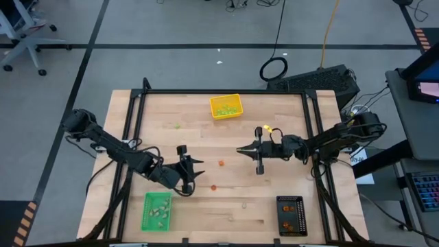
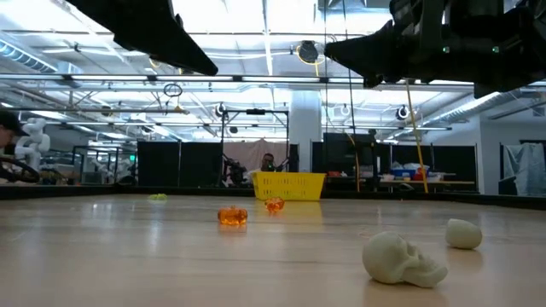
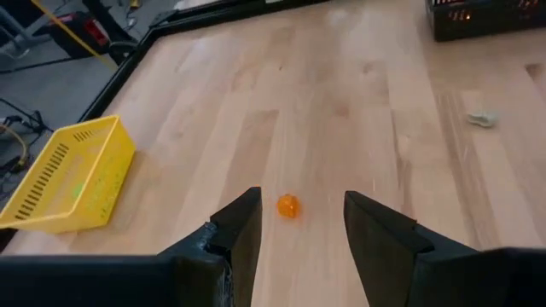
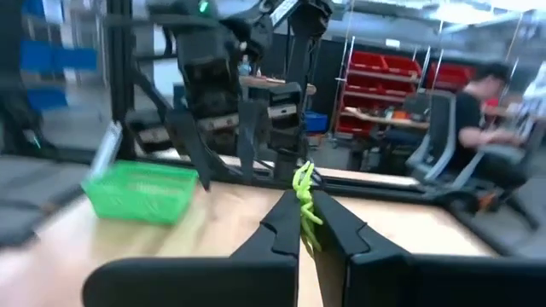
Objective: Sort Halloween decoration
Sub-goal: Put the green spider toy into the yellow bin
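Grippers above the table – right gripper (image 4: 305,223) clamped on a light green piece (image 4: 304,189)
Left gripper (image 3: 300,223) hangs with fingers apart over an orange piece (image 3: 287,205); another orange piece (image 1: 221,163) lies between the arms – yellow tray (image 1: 226,106) at the far edge

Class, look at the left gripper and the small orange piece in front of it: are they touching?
Apart. The left wrist view shows the orange piece lying on bare wood between and beyond the open left gripper.

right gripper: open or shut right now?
Shut. In the right wrist view the right gripper has its fingers pressed together, pinching a light green decoration piece that sticks out beyond the tips.
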Robot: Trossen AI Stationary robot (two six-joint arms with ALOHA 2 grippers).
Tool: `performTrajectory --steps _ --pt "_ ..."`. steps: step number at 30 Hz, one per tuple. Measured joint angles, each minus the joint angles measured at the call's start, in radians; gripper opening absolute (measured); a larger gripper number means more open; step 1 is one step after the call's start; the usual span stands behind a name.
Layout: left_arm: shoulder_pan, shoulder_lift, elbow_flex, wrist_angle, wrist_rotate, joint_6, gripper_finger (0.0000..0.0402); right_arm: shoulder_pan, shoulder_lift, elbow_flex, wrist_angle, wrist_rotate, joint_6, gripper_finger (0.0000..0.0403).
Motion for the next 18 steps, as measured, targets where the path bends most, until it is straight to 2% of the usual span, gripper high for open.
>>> performTrajectory --steps 7,18 --pt "0.039 0.0 0.0 0.047 0.058 0.048 0.0166 0.0 0.0 0.0 -0.025 0.0 -0.332 0.0" --pt "0.09 0.0 0.0 0.047 0.075 0.053 0.0166 0.0 0.0 0.0 -0.025 0.004 -0.793 0.0"
